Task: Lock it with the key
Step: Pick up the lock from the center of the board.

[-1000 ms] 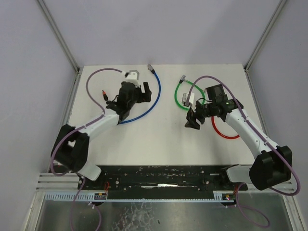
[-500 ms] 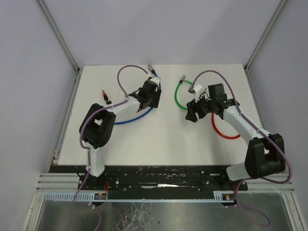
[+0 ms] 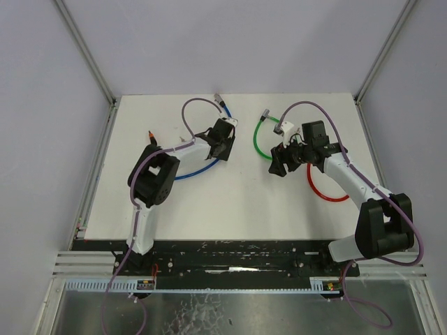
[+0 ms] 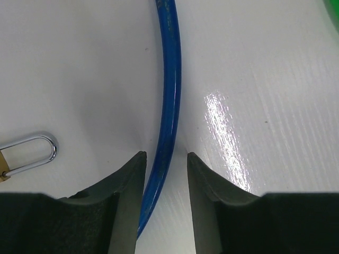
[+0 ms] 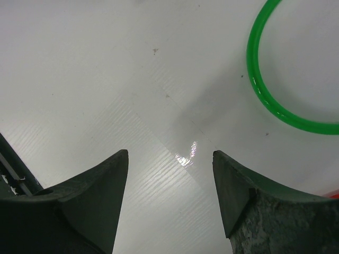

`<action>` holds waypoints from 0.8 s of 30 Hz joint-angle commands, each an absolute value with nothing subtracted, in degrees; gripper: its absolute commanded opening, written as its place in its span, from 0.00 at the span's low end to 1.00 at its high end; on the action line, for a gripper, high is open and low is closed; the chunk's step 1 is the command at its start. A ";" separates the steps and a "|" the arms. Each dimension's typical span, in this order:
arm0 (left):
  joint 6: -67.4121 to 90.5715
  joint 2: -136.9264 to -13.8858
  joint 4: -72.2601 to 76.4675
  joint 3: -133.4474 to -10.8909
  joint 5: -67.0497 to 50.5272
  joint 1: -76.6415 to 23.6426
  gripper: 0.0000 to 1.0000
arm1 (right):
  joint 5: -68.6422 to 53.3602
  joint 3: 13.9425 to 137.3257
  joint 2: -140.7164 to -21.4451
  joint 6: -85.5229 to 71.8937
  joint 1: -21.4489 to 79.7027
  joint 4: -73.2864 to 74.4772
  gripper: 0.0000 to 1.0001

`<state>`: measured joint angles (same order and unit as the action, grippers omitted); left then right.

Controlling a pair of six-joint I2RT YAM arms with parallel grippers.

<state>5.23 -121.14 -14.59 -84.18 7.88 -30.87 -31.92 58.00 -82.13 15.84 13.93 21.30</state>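
The padlock (image 4: 33, 152) shows only in the left wrist view. Its silver shackle and a sliver of brass body lie on the white table at the left edge. The key is out of view. My left gripper (image 4: 164, 156) (image 3: 223, 148) straddles the blue cable (image 4: 170, 95) (image 3: 187, 173). Its jaws are narrow, the left finger is against the cable, and a thin gap remains on the right. My right gripper (image 5: 169, 153) (image 3: 278, 169) hangs open over bare table with nothing between its fingers.
A green cable loop (image 5: 265, 95) (image 3: 258, 137) lies just beyond the right gripper, and a red loop (image 3: 325, 194) lies under the right arm. A small orange-and-black piece (image 3: 151, 133) sits at the table's left. Grey walls enclose the white table (image 3: 230, 209).
The left gripper swung right, away from the padlock, onto the blue cable and its jaws narrowed around it. The right gripper shifted slightly and stayed open.
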 commanded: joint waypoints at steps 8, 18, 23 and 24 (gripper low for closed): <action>3.48 -122.21 -15.91 -85.41 6.73 -31.11 0.25 | -32.16 60.69 -81.12 15.45 13.81 20.83 0.70; 2.16 -117.57 -14.07 -80.70 4.13 -31.12 0.02 | -32.51 60.81 -81.43 15.32 13.74 20.96 0.70; 1.65 -111.31 -10.89 -74.31 1.82 -31.92 0.00 | -35.20 60.72 -82.89 13.41 13.15 20.66 0.70; 1.03 -109.89 -10.04 -72.45 0.86 -32.24 0.00 | -35.70 60.76 -83.48 12.85 13.06 20.59 0.70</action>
